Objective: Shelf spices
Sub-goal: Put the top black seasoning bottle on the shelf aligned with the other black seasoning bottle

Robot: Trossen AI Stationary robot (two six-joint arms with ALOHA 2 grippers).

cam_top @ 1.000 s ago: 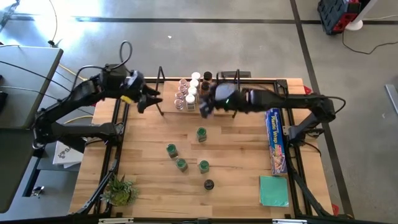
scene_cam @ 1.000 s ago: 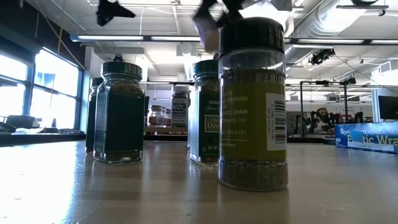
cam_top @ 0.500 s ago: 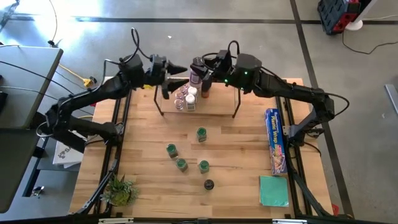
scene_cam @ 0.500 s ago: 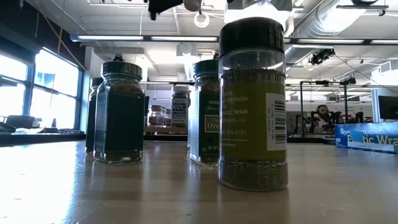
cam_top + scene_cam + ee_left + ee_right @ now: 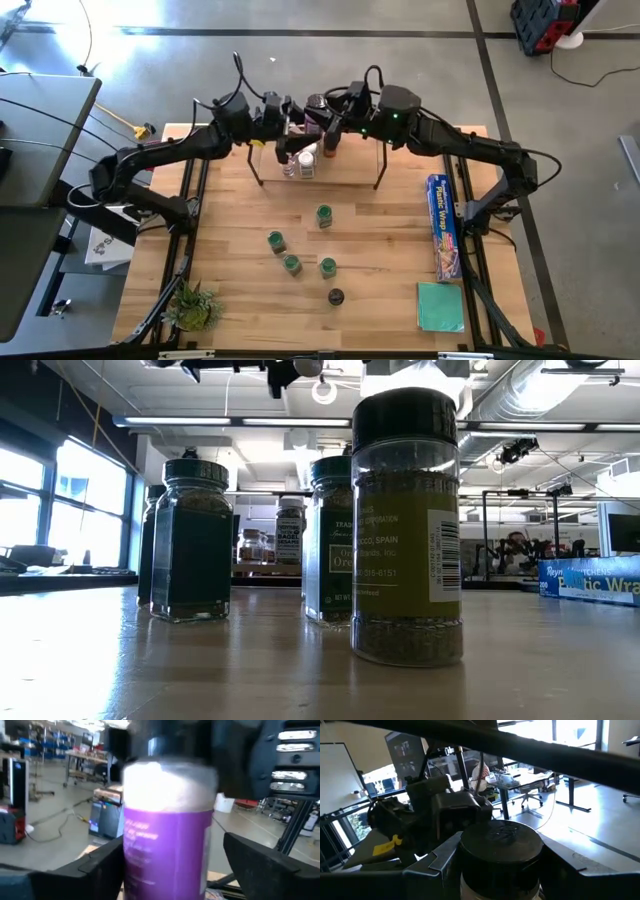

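A spice jar with a black lid and a purple label hangs above the far side of the shelf, a wire rack with a wooden board. My right gripper is shut on it. My left gripper is open and level. Its fingers stand on either side of the same jar, with a gap on one side. Several jars stand on the shelf's left part. Green-lidded jars and a black-lidded one stand on the table. My right gripper pinches the jar between its two fingers, on the body just under the black lid. The fingers come level from the table's right. The jar stands upright in the hold, lifted clear above the shelf.
A long blue foil-wrap box lies along the right edge, with a teal square near the front right corner. A small plant sits at the front left. In the low view, tall jars stand close to the camera.
My right gripper has risen from the shelf's jars with the black-lidded jar, lifted it clear and turned level, then held still. My left gripper has swung toward the table's right, levelled out, and come up around the held jar.
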